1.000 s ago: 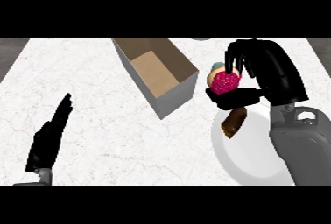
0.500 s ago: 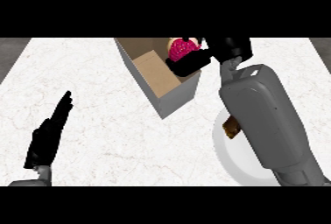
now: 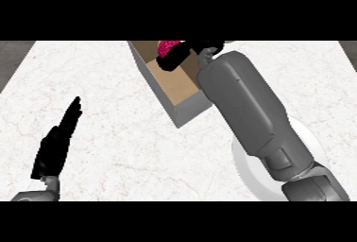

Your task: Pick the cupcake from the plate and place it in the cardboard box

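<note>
The cupcake with pink frosting sits in my right hand, whose fingers curl round it above the far end of the open cardboard box. My right forearm stretches from the lower right across the white plate and hides most of it. Only the cupcake's pink top shows between the fingers. My left hand rests open at the lower left, fingers straight and pointing away.
The white marbled counter spreads around the box. Grey strips border the counter at the far left and far right edges.
My right hand has carried the cupcake from above the plate's far edge leftward and away, over the box's far end. The forearm now covers the plate. The left hand stayed still.
</note>
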Available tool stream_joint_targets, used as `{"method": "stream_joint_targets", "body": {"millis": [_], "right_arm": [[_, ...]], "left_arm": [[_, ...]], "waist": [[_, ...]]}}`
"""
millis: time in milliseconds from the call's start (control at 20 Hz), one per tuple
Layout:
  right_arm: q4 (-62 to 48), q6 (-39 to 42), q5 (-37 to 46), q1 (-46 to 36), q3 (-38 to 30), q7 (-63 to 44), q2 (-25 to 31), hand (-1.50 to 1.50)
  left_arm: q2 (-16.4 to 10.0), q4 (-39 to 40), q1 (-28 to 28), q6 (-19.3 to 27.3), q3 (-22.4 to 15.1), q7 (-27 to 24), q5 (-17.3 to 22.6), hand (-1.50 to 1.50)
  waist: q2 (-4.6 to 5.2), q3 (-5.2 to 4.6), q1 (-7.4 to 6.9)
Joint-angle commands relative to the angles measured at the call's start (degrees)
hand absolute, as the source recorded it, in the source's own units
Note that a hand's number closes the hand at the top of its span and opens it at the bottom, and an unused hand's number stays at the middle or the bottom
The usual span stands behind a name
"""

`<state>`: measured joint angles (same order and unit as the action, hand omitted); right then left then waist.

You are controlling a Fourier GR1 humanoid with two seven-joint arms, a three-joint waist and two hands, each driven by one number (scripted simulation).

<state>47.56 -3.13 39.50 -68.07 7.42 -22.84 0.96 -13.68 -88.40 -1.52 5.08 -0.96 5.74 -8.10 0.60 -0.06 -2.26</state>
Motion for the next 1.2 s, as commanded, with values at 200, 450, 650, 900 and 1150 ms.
{"method": "stream_joint_targets", "body": {"millis": [200,450,650,900,1150], "right_arm": [[-20.3,-7.5,-4.5,-6.2,0.6,2.1,-0.9,1.50],[-25.8,-10.1,-10.4,-9.6,1.5,3.2,-1.0,-1.50],[-27.2,-16.4,-14.0,-6.8,0.6,8.8,-1.0,-1.50],[-24.2,-27.6,-18.7,-7.1,-6.7,14.0,-1.0,-1.50],[-22.5,-27.0,-26.0,-6.5,-14.8,21.7,0.3,-1.50]], "left_arm": [[-0.4,0.0,0.2,-2.0,0.5,-1.3,0.9,0.00],[0.4,2.4,-4.5,-2.2,0.3,0.6,0.6,0.00],[1.9,-0.5,-1.9,-0.6,-2.4,0.2,-1.9,0.00],[0.8,2.2,-3.9,-0.8,-0.2,-0.4,-1.5,0.00],[1.2,-0.7,-0.8,-0.3,-0.4,0.2,-1.4,0.00]], "waist": [[0.44,-0.01,-1.73],[0.72,-0.02,-2.61],[0.84,0.03,-3.70],[1.05,0.06,-2.38],[0.62,0.12,-1.17]]}}
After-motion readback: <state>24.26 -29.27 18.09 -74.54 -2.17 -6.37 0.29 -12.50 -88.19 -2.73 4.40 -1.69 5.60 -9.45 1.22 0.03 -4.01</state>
